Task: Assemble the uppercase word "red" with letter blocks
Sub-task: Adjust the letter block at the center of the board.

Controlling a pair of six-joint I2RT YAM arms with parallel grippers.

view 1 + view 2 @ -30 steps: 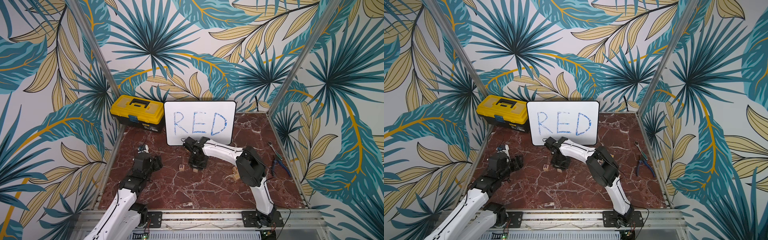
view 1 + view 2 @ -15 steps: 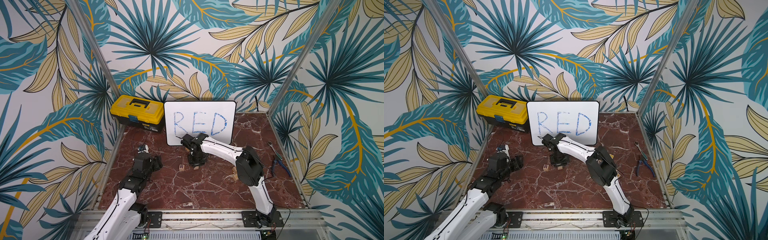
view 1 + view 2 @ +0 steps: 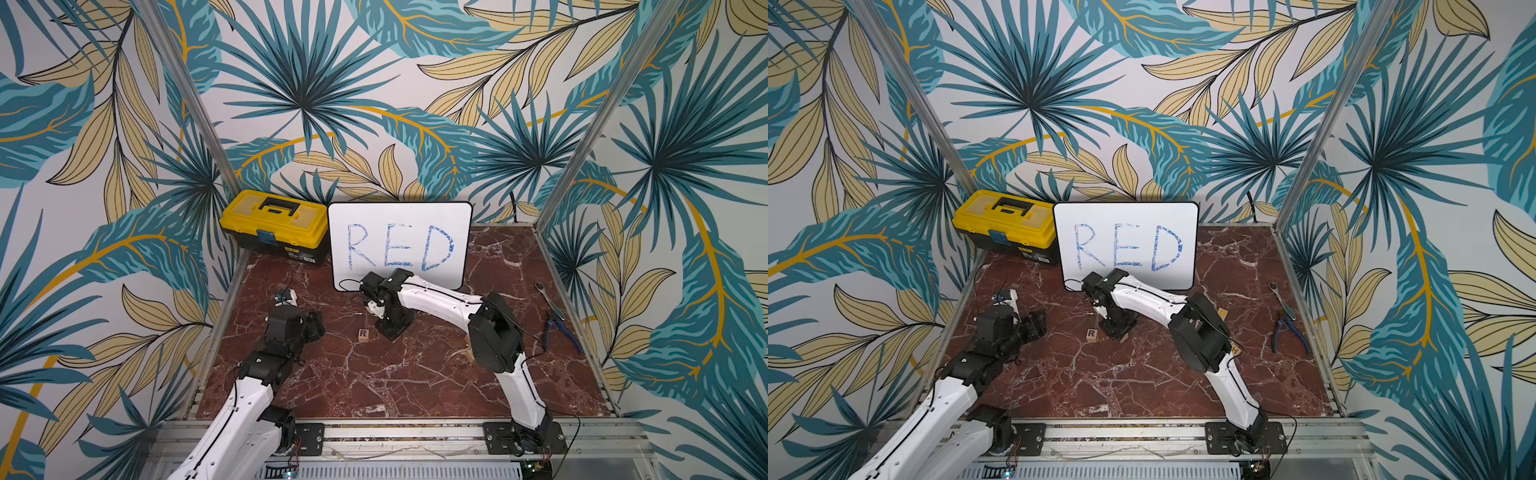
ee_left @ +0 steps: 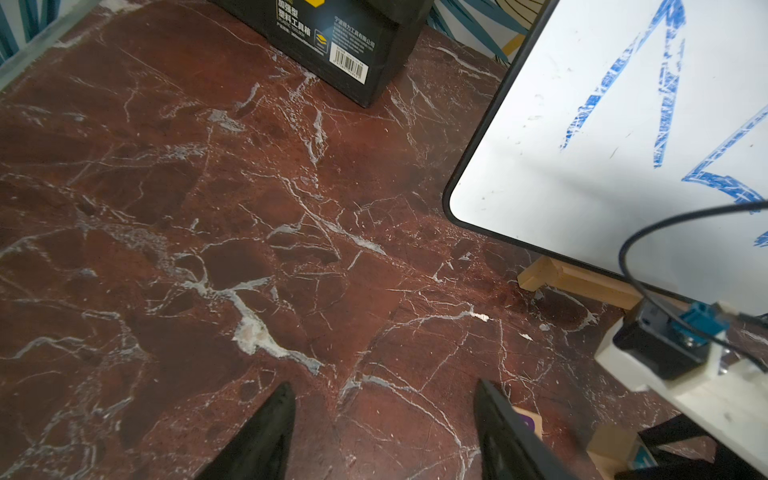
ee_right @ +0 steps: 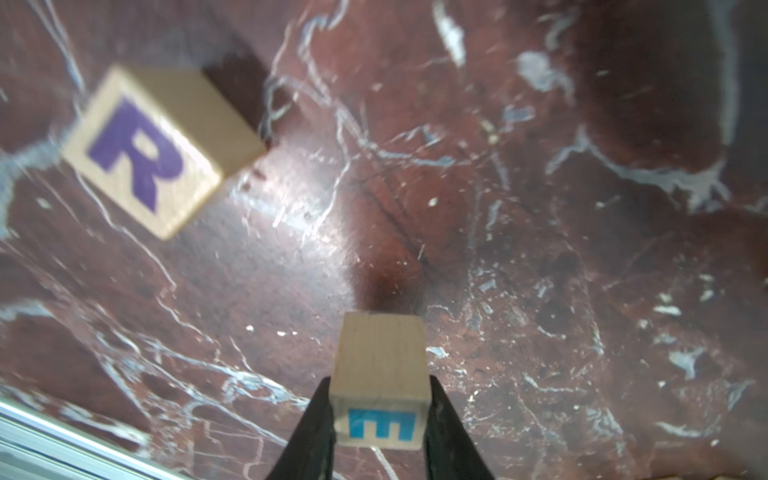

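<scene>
The R block (image 3: 363,334) (image 3: 1091,333) is a pale wooden cube with a dark purple R on top, and it sits on the red marble table (image 3: 374,374). My right gripper (image 3: 390,330) (image 5: 380,379) points down just to its right, shut on the E block (image 5: 380,353). That cube's teal E faces the wrist camera, and the R block (image 5: 153,153) lies apart from it. My left gripper (image 3: 313,328) (image 4: 382,390) hovers at the left of the table, open, with only bare marble between its fingers.
A white board (image 3: 399,245) with RED handwritten in blue leans at the back. A yellow toolbox (image 3: 274,224) stands to its left. Pliers (image 3: 563,328) and a ratchet wrench (image 3: 548,295) lie by the right wall. Other pale blocks (image 3: 1236,350) sit behind my right arm's elbow.
My right gripper has turned and risen slightly, still holding the E block. The left arm has not moved.
</scene>
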